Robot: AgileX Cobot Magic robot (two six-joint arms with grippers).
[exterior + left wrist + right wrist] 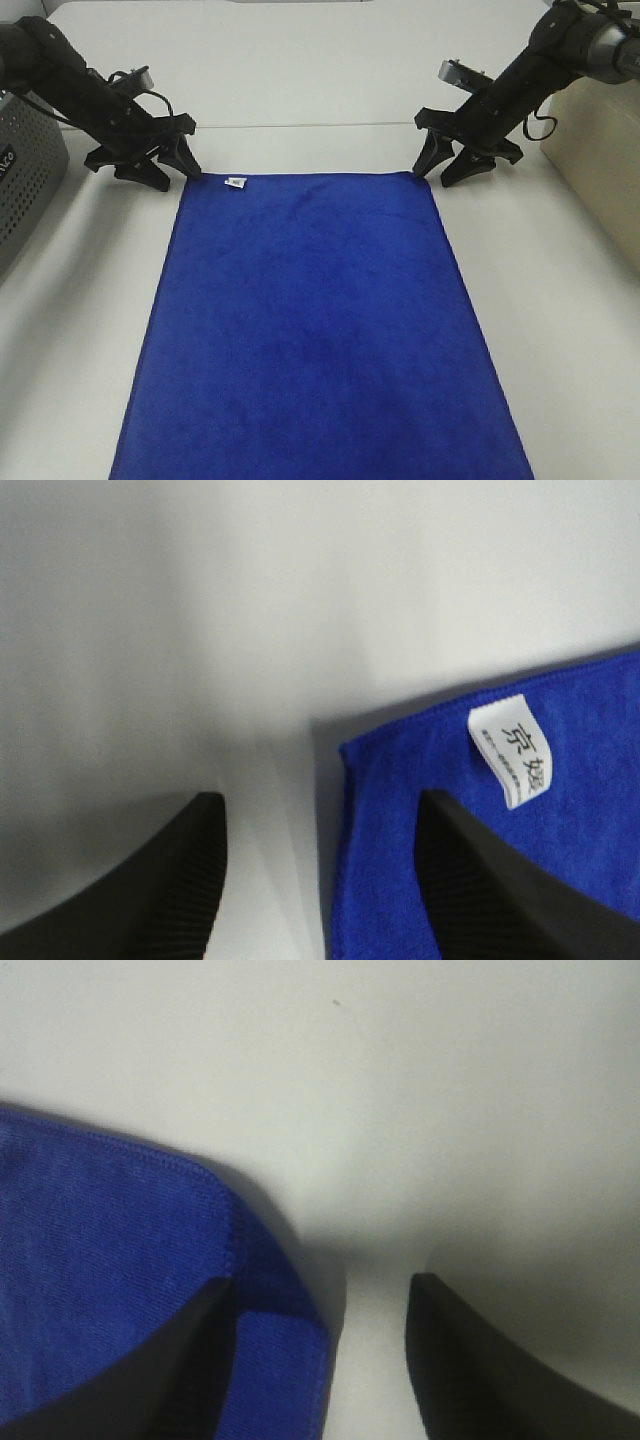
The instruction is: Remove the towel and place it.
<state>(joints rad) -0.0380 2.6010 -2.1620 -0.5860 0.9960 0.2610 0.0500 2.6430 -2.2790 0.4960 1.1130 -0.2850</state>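
**Towel at the pre-grasp stage.** The towel (pixel 320 330) lies flat and fully spread on the white table (pixel 300 60). Its long sides run toward the camera and its near edge is cut off by the frame. A small white tag (pixel 235 182) marks the far corner on the left side.

The left gripper (pixel 178 178) stands at that corner with its fingers wide apart. In the left wrist view we see one finger over the blue cloth beside the tag and the other over bare table, with the towel's side edge between them.

The right gripper (pixel 434 177) mirrors this at the opposite far corner, also wide. One finger is above the stitched corner and the other is off the cloth. Neither holds anything; we cannot tell whether the tips touch the surface.

A grey perforated bin (pixel 25 170) sits beyond the left arm and a beige box (pixel 600 150) beyond the right.

We judge the step to be the approach to a two-corner pinch, with removal not yet begun. The next move calls for both pairs of fingers to close together, gathering a fold of plush rather than sliding over it. An even lift should follow, so the cloth hangs level.
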